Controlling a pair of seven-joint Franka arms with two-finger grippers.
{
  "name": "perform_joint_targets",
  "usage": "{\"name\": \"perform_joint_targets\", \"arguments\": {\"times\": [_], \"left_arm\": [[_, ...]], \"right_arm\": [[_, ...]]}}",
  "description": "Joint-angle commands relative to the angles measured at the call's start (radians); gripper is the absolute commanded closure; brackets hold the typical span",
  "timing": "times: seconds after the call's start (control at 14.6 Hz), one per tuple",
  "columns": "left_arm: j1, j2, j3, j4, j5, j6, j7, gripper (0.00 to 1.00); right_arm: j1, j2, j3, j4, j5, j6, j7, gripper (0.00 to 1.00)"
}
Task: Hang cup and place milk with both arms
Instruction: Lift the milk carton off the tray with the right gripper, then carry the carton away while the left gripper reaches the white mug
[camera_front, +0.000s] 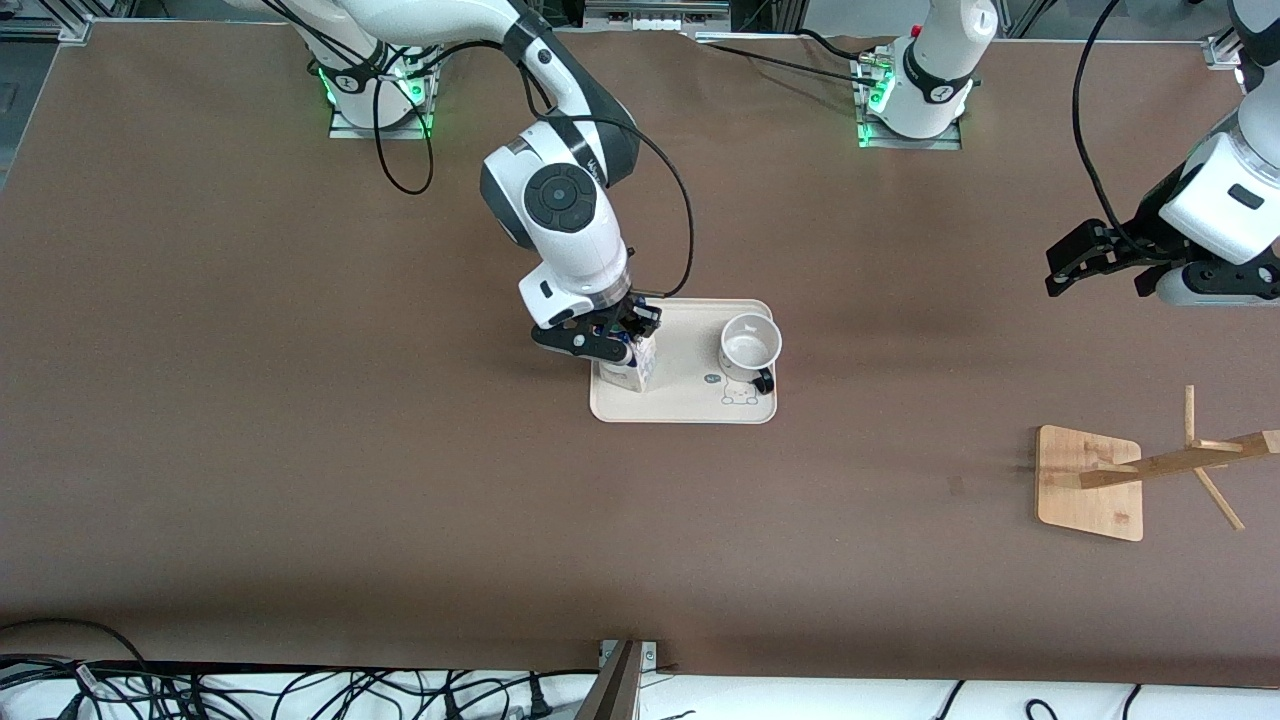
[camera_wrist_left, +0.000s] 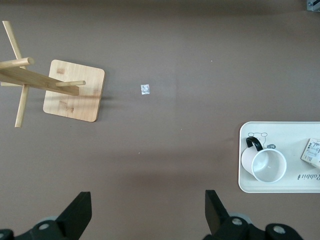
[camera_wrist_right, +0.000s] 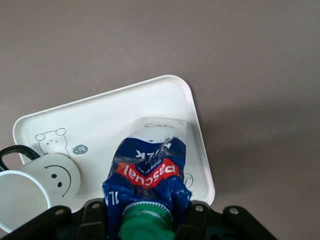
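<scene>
The right hand (camera_front: 622, 345) is clenched on the top of the milk carton (camera_front: 640, 368), which stands upright on the tray (camera_front: 690, 408), at the tray's end toward the right arm. The carton's long axis runs straight up into the hand, so lifting it looks like a plain vertical pull. The cup (camera_front: 750, 345) sits on the same tray beside it, mouth up. The left hand (camera_front: 1095, 262) waits released, over bare tabletop (camera_front: 300, 450), with the wooden rack (camera_front: 1090, 482) nearby.
</scene>
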Motion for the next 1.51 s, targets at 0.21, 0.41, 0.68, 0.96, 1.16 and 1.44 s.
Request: {"name": "perform_joint_targets", "arguments": {"times": [0.21, 0.41, 0.68, 0.96, 1.16, 1.44], "left_arm": [[-0.003, 0.01, 0.0, 0.023, -0.014, -0.007, 0.005, 0.0], [-0.003, 0.012, 0.001, 0.019, -0.008, -0.02, 0.02, 0.0], [-0.003, 0.02, -0.003, 0.023, 0.001, -0.046, 0.003, 0.0], [0.092, 0.041, -0.112, 0.016, -0.007, -0.031, 0.02, 0.0], [0.108, 0.044, -0.123, -0.025, -0.005, -0.01, 0.02, 0.0], [0.121, 0.027, -0.123, -0.088, -0.002, -0.025, 0.043, 0.0]], "right_arm": [[0.014, -0.066, 0.009, 0.038, -0.016, -0.058, 0.005, 0.56], [0.013, -0.158, 0.004, 0.043, -0.039, -0.177, -0.022, 0.56], [0.008, -0.232, -0.053, 0.045, -0.068, -0.276, -0.102, 0.55], [0.007, -0.279, -0.169, 0.045, -0.066, -0.367, -0.274, 0.55], [0.007, -0.302, -0.27, 0.045, -0.059, -0.48, -0.461, 0.55], [0.004, -0.349, -0.434, 0.045, -0.049, -0.588, -0.787, 0.55]]}}
